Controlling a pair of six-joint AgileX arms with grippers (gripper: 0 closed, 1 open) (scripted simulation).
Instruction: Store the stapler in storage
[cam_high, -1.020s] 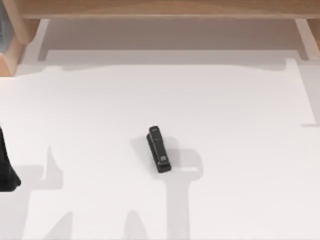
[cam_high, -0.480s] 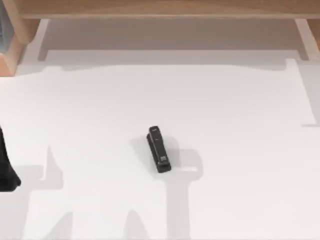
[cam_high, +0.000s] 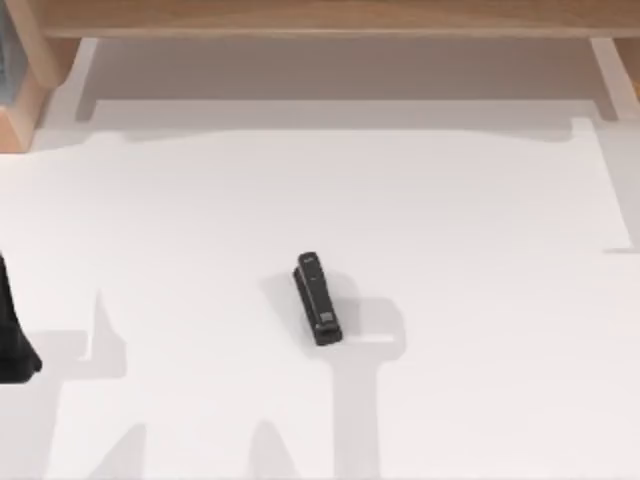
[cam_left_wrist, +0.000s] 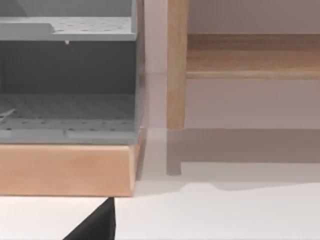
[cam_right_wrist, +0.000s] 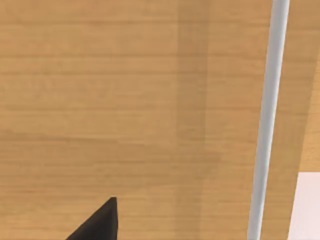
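Observation:
The stapler (cam_high: 318, 298) is a slim black bar with a small grey mark on top. It lies flat near the middle of the white table (cam_high: 480, 220), its length running roughly front to back, and nothing touches it. My left arm (cam_high: 12, 335) is parked at the table's left edge, well left of the stapler. A black part of my left gripper (cam_left_wrist: 97, 226) shows in the left wrist view, facing grey perforated storage shelves (cam_left_wrist: 65, 112) in a wooden frame. A black part of my right gripper (cam_right_wrist: 100, 222) shows against a wooden panel.
A wooden shelf unit (cam_high: 320, 18) runs along the back of the table, with a wooden post (cam_left_wrist: 176, 65) beside the grey shelves at the back left corner (cam_high: 12, 80). A white upright bar (cam_right_wrist: 267, 120) crosses the right wrist view. Open tabletop surrounds the stapler.

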